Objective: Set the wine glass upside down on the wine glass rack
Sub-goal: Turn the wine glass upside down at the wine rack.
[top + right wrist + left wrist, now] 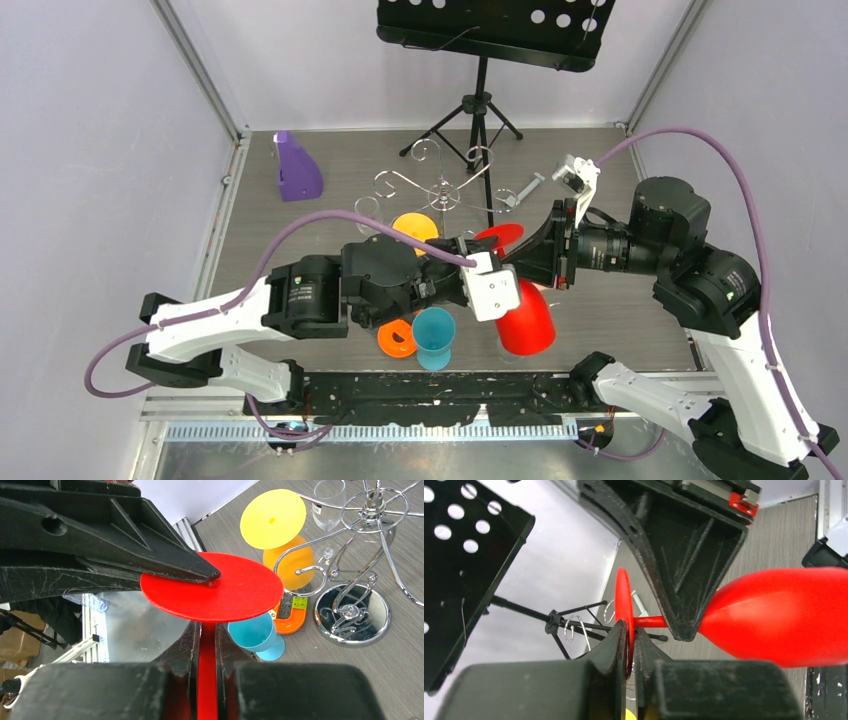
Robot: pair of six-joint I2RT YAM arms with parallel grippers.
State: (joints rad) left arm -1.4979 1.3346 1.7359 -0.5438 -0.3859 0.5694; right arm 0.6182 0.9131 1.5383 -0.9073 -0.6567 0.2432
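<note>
The red wine glass (527,322) is held tilted above the table by both grippers. My left gripper (631,641) is shut on the edge of its round foot (624,597); the stem (651,621) and bowl (784,615) run off to the right. My right gripper (206,630) is shut on the stem (206,680) just below the foot (215,587). In the top view the two grippers (497,252) (517,262) meet at the glass. The chrome wine glass rack (440,190) stands behind them, its mirror base (351,613) to the right in the right wrist view.
A yellow-footed orange glass (290,562) hangs upside down on the rack, and a clear glass (327,505) is beside it. A blue glass (434,335) and an orange toy (397,338) sit near the front. A black music stand (490,30) and a purple object (296,168) are at the back.
</note>
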